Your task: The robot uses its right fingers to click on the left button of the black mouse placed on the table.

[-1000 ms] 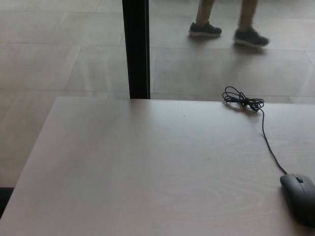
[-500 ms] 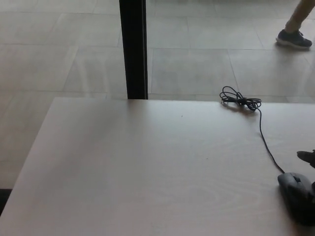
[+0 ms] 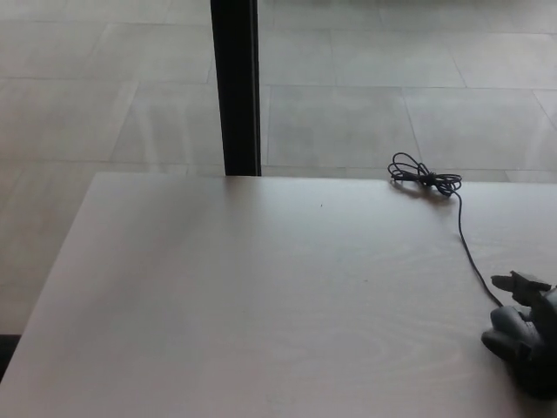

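Observation:
The black mouse (image 3: pixel 503 342) lies on the pale wooden table (image 3: pixel 261 296) at the bottom right, partly cut off by the picture's edge. Its thin black cable (image 3: pixel 466 242) runs back to a coiled bundle (image 3: pixel 425 179) near the table's far edge. My right hand (image 3: pixel 536 300) reaches in from the right edge. It sits over the rear and right side of the mouse, with one black tip pointing left just above the mouse's front. Most of the hand lies outside the picture. My left hand does not show.
A black vertical post (image 3: pixel 235 87) stands behind the table's far edge, left of centre. Beyond it is a grey tiled floor (image 3: pixel 365 113). The table's left edge runs diagonally down the left side of the picture.
My right hand has come in from the right edge and now covers part of the mouse. The mouse sits slightly further left. A person's feet have walked out of view to the right.

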`<state>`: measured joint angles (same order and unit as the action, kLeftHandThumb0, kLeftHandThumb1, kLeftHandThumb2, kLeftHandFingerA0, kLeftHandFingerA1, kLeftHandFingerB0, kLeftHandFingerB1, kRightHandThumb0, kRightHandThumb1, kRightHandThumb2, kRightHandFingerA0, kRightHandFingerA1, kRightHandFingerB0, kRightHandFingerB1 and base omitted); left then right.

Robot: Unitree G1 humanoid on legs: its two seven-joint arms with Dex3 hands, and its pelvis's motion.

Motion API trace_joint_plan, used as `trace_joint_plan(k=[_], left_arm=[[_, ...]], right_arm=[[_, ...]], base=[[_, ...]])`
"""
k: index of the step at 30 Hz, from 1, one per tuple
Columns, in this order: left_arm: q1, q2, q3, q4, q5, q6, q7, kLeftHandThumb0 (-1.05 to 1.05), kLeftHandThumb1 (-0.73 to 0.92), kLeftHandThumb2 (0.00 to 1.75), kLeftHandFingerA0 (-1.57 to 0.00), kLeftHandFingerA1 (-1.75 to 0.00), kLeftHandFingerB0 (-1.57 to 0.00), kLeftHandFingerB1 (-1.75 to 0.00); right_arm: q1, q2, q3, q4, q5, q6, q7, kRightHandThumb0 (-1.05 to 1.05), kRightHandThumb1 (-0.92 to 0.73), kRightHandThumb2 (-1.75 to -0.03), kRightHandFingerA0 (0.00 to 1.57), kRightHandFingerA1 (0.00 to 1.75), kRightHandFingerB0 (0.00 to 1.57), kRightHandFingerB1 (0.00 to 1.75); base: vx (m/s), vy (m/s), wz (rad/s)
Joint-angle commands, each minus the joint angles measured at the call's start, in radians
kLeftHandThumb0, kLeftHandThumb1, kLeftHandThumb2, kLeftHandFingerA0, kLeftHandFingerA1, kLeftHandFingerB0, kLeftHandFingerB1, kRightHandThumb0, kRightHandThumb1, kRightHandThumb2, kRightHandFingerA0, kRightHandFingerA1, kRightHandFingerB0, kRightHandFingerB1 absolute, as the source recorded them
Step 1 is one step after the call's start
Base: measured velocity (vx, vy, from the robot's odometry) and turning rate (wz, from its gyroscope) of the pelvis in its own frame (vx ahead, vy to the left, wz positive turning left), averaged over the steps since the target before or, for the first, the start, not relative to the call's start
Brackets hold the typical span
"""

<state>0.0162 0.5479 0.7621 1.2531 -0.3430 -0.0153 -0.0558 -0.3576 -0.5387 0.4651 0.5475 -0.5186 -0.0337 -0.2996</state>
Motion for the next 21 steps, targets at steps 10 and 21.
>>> trace_joint_plan(k=[10, 21], left_arm=[[0.004, 0.012, 0.005, -0.016, -0.053, -0.014, -0.043, -0.98, 0.91, 0.81, -0.55, -1.10, -0.31, -0.45], [0.009, 0.010, -0.013, -0.007, -0.044, -0.035, -0.013, -0.99, 0.92, 0.84, -0.53, -0.75, -0.33, -0.43]], right_arm=[[0.031, -0.011, 0.099, 0.023, -0.204, 0.041, 0.021, -0.86, -0.92, -0.69, 0.37, 0.50, 0.30, 0.30], [0.073, -0.015, 0.074, 0.061, -0.233, 0.021, -0.052, -0.83, -0.91, -0.68, 0.71, 0.75, 0.35, 0.32]], base=[[0.00, 0.000, 0.00], [0.00, 0.000, 0.00]])
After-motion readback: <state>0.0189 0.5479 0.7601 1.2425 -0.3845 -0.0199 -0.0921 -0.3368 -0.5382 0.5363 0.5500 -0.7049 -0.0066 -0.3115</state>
